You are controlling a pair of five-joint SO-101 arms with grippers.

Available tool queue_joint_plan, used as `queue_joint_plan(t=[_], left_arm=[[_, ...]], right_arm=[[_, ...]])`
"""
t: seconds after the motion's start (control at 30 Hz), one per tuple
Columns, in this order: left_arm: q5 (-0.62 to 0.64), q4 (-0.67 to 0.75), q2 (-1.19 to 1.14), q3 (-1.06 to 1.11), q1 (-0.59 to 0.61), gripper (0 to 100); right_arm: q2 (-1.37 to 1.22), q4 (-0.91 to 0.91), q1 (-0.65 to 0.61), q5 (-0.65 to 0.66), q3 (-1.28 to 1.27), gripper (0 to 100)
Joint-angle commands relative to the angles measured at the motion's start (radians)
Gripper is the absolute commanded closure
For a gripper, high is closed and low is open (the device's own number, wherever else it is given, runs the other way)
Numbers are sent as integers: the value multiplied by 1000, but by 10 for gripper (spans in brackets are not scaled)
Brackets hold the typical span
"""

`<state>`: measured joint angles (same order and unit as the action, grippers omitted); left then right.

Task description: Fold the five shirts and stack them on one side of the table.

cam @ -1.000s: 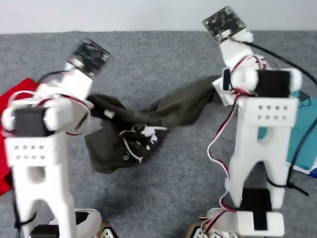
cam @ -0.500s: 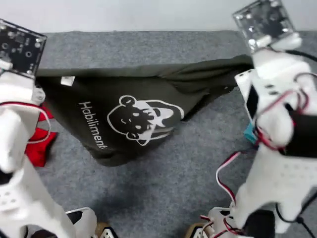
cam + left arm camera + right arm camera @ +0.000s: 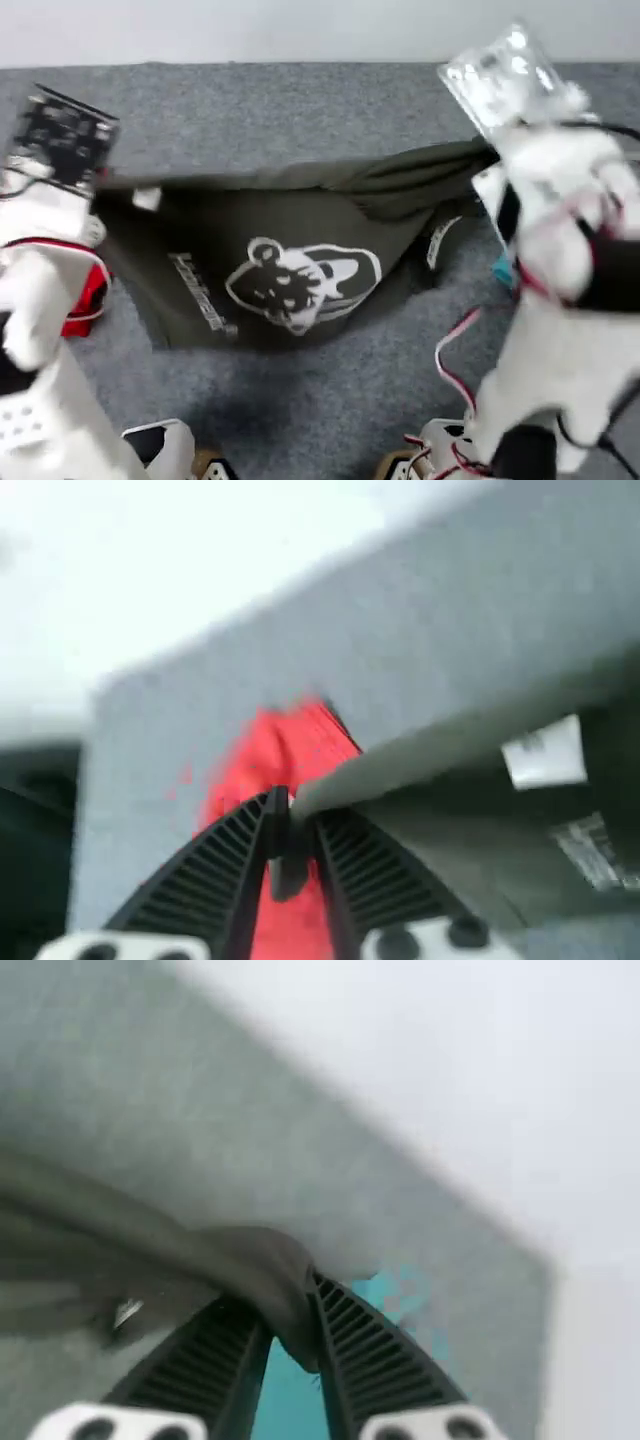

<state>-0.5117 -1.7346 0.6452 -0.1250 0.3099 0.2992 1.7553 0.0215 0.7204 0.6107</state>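
A dark olive shirt [image 3: 290, 250] with a white cartoon print hangs stretched between the two arms above the grey table. My left gripper [image 3: 290, 825] is shut on one upper corner of the olive shirt [image 3: 450, 780]; in the high view that arm stands at the left. My right gripper [image 3: 290, 1320] is shut on the bunched opposite corner of the olive shirt [image 3: 240, 1260], at the right in the high view. A red shirt [image 3: 85, 300] lies under the left arm. A teal shirt [image 3: 395, 1295] lies beyond the right gripper.
The grey carpeted table [image 3: 300, 110] runs back to a white wall. The arms' white bases stand along the near edge, the left one [image 3: 40, 400] and the right one [image 3: 550, 390].
Both arms lifted and pulled apart, spreading the crumpled olive shirt into a wide sheet. In the last half second the shirt has dropped slightly lower and nearer.
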Motion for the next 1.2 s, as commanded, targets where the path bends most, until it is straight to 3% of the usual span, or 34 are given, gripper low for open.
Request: queue_joint_plan(t=[0.0, 0.27, 0.6, 0.77, 0.9, 1.17], left_arm=[[-34, 23, 63, 289, 17, 986], [-34, 235, 98, 777, 18, 986], [-31, 489, 95, 1063, 20, 986], [-29, 585, 98, 1152, 20, 986], [-28, 605, 101, 1178, 20, 986], [-28, 606, 101, 1176, 20, 986]], right_arm=[[-64, 38, -76, 11, -163, 988], [-398, -42, -206, 6, -341, 988], [-737, -104, -317, 0, -311, 949], [-762, -1, -272, -133, -160, 753], [-730, 44, -248, -126, -75, 758], [-567, 44, -243, -124, -172, 815]])
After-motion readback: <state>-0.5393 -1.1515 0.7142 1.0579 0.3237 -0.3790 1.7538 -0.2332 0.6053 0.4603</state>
